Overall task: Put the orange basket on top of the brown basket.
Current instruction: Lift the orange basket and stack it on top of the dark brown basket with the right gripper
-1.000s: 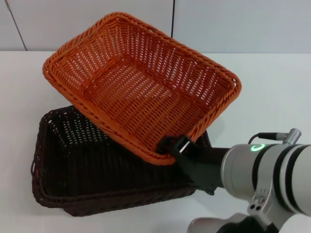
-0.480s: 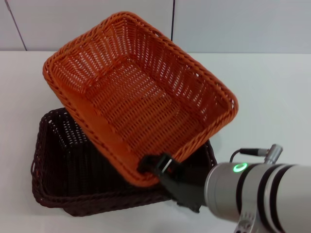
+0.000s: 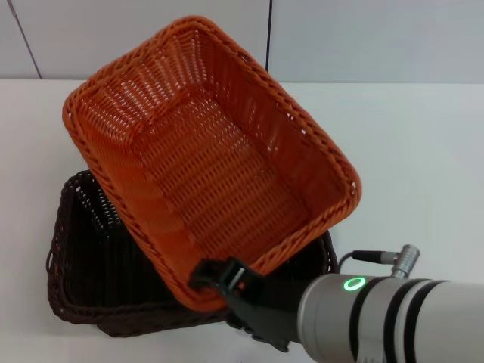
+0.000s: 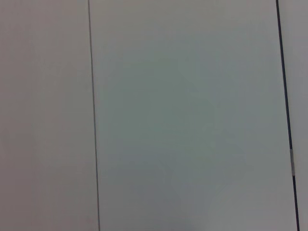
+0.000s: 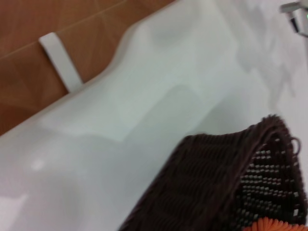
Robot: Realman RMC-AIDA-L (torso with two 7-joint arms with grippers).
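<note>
Fingers (image 3: 215,276) seemingly around orange basket (image 3: 204,174) rim

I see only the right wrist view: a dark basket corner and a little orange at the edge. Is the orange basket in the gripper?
Observer: Yes. In the head view the right gripper clamps the near rim of the orange basket.
Operator: Does it lie flat on the brown one?
Observer: No. It is tilted and turned askew over the brown basket.
Operator: And the left arm?
Observer: The head view does not show it; its wrist camera shows only a plain wall.
</note>
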